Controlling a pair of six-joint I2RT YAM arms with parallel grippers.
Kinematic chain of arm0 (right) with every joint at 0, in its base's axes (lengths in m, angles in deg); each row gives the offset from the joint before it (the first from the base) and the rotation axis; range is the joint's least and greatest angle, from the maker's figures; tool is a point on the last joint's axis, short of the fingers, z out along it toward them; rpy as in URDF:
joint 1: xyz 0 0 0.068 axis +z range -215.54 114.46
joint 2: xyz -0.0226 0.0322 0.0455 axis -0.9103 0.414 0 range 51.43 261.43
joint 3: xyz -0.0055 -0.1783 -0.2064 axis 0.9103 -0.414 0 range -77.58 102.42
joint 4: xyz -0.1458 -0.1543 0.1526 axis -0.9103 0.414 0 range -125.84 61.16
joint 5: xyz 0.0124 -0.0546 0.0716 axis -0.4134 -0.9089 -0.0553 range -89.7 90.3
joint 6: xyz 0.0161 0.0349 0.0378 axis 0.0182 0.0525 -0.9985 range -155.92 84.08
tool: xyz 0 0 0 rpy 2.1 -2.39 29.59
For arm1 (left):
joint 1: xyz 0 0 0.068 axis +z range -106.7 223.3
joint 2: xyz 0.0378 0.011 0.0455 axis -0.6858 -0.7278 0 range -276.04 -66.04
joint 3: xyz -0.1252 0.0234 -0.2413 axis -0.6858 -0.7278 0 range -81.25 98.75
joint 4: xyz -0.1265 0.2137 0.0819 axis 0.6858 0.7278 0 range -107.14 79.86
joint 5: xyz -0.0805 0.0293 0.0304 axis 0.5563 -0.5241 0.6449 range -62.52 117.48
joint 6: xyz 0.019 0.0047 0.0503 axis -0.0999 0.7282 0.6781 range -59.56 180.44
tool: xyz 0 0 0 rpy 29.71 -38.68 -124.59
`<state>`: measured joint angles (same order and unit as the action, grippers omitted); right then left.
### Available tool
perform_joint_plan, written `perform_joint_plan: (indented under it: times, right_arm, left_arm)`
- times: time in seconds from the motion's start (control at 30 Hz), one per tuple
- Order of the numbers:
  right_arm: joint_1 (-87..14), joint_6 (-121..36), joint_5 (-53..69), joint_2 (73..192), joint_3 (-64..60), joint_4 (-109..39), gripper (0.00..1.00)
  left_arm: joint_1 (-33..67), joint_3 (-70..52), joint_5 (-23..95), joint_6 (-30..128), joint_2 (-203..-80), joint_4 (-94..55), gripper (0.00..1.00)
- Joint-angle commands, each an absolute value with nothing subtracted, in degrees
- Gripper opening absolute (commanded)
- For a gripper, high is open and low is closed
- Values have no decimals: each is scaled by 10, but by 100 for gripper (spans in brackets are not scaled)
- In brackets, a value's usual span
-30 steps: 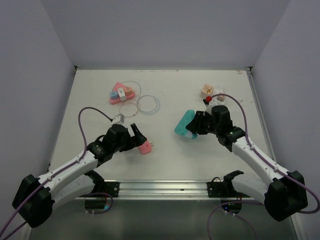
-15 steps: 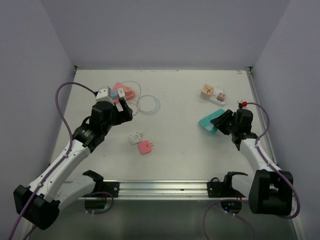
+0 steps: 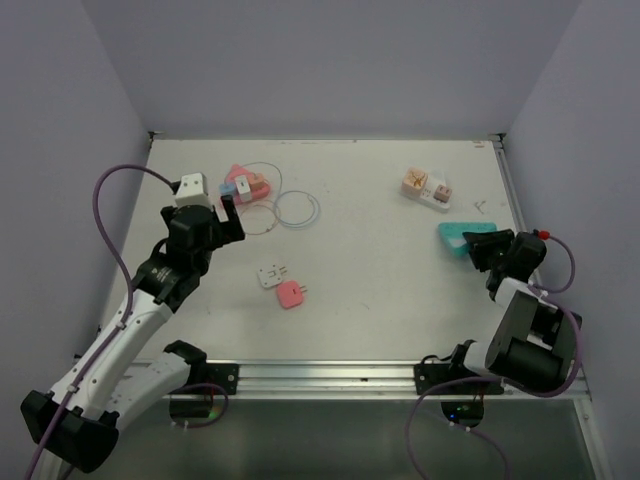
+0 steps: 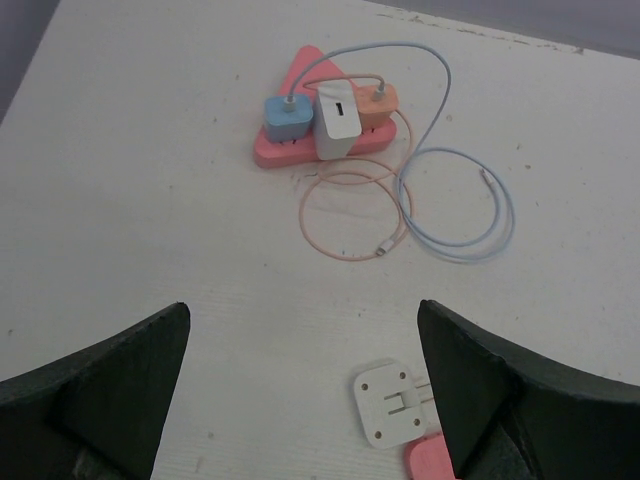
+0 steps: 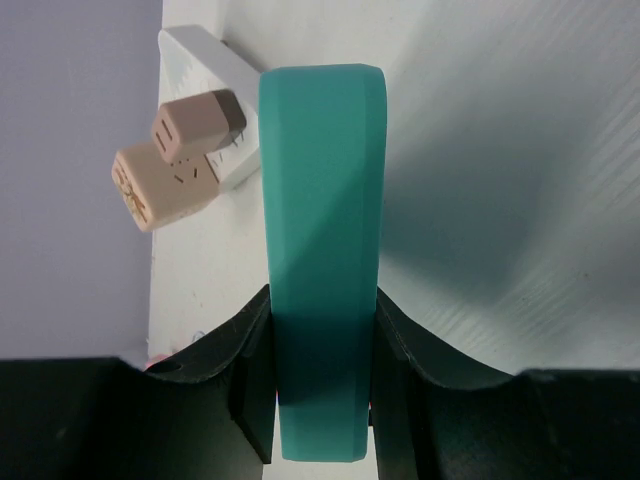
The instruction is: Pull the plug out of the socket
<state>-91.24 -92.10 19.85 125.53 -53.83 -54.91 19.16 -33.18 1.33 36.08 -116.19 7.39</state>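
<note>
My right gripper [image 3: 480, 242] is shut on a teal socket block [image 3: 458, 236] at the table's right edge; in the right wrist view the block [image 5: 322, 200] stands clamped between both fingers, gripper [image 5: 322, 385]. My left gripper [image 3: 228, 213] is open and empty, raised over the left half of the table. A loose white plug [image 3: 270, 275] and a pink plug [image 3: 291, 294] lie on the table. In the left wrist view the white plug [image 4: 390, 402] lies between the open fingers [image 4: 105, 385], close to the right one, gripper [image 4: 305, 400].
A pink triangular socket [image 4: 290, 153] holds a blue [image 4: 286, 117], a white [image 4: 338, 118] and an orange [image 4: 377, 101] charger, with looped cables [image 4: 450, 205] beside it. A white power strip [image 3: 428, 188] with two beige plugs [image 5: 175, 150] sits at the back right.
My left gripper let go near the pink plug, left a white plug on the table and rose back to the left. My right gripper carried the teal block to the right edge.
</note>
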Motion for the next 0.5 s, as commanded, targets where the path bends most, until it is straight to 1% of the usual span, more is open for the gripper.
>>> perform_joint_plan:
  times: [0.0,0.03,0.07,0.13,0.17,0.23,0.27,0.33,0.37,0.4,0.43,0.47]
  right_arm:
    - [-937,-916,195,1292,-550,-557,21]
    - [-938,-913,200,1299,-547,-555,25]
    - [-938,-906,206,1303,-545,-552,32]
    - [-939,-900,205,1307,-539,-540,40]
    - [-939,-893,205,1306,-535,-521,48]
    - [-940,-882,198,1294,-522,-500,57]
    - [-939,-872,190,1287,-517,-470,66]
    - [-940,-862,158,1268,-508,-431,75]
    - [-940,-853,148,1262,-505,-419,81]
    - [-939,-851,128,1257,-501,-407,84]
    - [-939,-851,120,1247,-497,-382,90]
    - [-940,-851,111,1244,-494,-369,93]
  left_arm:
    - [196,-343,-37,401,-1138,62,100]
    - [196,-347,-41,404,-1135,59,100]
    - [196,-350,-43,406,-1130,57,100]
    - [196,-363,-44,406,-1122,52,100]
    - [196,-368,-45,406,-1115,44,100]
    - [196,-379,-49,408,-1110,37,100]
    - [196,-378,-51,408,-1110,39,100]
    - [196,-377,-66,408,-1110,42,100]
    - [196,-377,-70,407,-1109,45,100]
    - [196,-378,-73,406,-1108,46,100]
    - [196,-380,-74,406,-1106,46,100]
    - [196,-381,-74,406,-1103,45,100]
